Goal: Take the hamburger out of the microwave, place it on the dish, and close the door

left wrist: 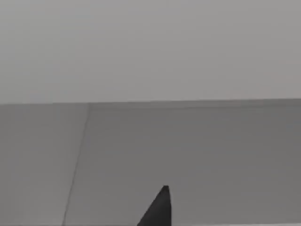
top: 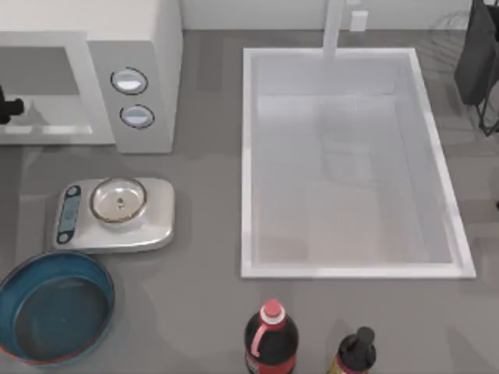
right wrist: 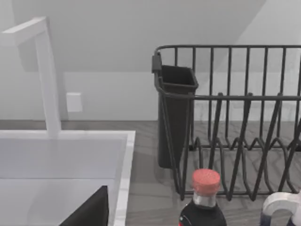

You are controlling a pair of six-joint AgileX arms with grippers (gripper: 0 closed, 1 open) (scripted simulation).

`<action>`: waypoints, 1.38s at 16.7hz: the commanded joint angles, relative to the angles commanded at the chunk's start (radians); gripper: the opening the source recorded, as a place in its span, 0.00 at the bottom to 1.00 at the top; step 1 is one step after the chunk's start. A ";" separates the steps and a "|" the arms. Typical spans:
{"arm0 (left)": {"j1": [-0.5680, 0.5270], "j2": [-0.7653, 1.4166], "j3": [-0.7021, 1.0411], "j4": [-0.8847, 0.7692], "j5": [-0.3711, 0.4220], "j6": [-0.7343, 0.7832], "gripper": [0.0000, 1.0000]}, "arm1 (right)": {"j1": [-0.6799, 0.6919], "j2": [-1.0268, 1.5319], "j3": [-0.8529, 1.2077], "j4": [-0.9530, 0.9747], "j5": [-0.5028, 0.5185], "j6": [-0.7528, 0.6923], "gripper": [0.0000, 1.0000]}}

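1. Left arm. My left gripper is at the far left edge of the top view, level with the front opening of the large white boxy microwave. The microwave has two round blue-grey dials and occupies the upper left of the frame. I cannot tell whether this gripper is apart, together or clamped on anything. The left wrist view gives plain grey panels meeting at a seam, which I judge to be microwave surfaces close ahead.

2. Task object. The hamburger is hidden. I judge it lies inside the microwave cavity, further into the frame's upper left from the left gripper. I cannot tell its long axis. Whether the door stands fully open cannot be read here.

3. Destination. The wide round shallow blue dish with the reddish-orange outer rim sits at the lower left corner of the top view. It is directly below the microwave, just past the silver kitchen scale carrying a small shiny steel bowl.

4. Arm choice. The left arm is clearly the nearer to both microwave and dish. The coming move is a reach inward, then a carry toward the lower left.

5. Right arm. My right gripper is parked, state not determinable, facing the white sink and black wire rack.
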 joint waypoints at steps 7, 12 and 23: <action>-0.002 -0.015 0.000 -0.025 -0.004 -0.007 0.00 | 0.000 0.000 0.000 0.000 0.000 0.000 1.00; -0.035 -0.027 0.052 -0.200 -0.084 -0.199 0.00 | 0.000 0.000 0.000 0.000 0.000 0.000 1.00; -0.253 -0.030 0.304 -1.125 -0.479 -1.231 0.00 | 0.000 0.000 0.000 0.000 0.000 0.000 1.00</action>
